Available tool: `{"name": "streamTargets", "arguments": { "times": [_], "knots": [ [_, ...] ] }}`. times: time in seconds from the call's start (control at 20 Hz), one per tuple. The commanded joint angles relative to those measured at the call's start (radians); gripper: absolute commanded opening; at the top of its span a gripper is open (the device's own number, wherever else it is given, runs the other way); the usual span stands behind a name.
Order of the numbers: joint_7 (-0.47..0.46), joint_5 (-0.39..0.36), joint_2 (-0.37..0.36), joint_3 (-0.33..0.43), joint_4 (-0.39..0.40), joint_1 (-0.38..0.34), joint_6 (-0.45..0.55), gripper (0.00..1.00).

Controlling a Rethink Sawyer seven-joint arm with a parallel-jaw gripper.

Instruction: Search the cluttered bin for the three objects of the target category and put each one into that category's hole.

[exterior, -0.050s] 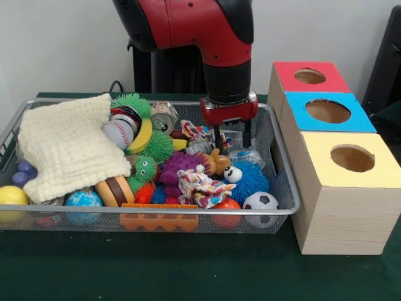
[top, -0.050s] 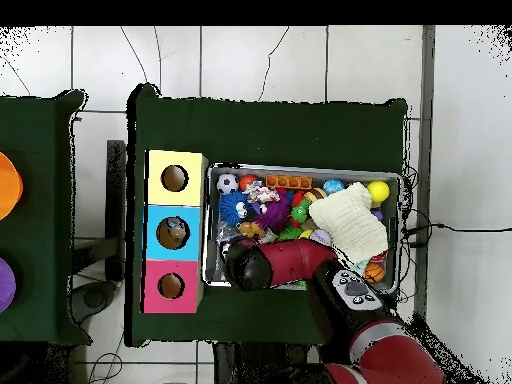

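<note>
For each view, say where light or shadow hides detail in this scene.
Front view: even light, the wire bin and cream cloth clear; only the box holes fall dark inside. Overhead view: the arm covers part of the bin; the green table cover reads almost black.

Wire mesh bin (exterior, -0.050s: pixel 285 188) packed with toys: soccer ball (exterior, -0.050s: pixel 260 202), baseball (exterior, -0.050s: pixel 117 133), globe ball (exterior, -0.050s: pixel 83 199). Beside it, three boxes in a row with round holes: red (exterior, -0.050s: pixel 309 76), blue (exterior, -0.050s: pixel 328 111), yellow (exterior, -0.050s: pixel 352 158)
</note>
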Motion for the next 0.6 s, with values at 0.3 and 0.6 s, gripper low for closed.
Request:
{"name": "streamTargets", "arguments": {
  "times": [0.3,0.6],
  "knots": [
    [0.121,-0.057,0.179,-0.113,-0.088,0.078,-0.233,1.0],
    [0.116,-0.028,0.195,-0.122,-0.086,0.08,-0.275,1.0]
  ]
}}
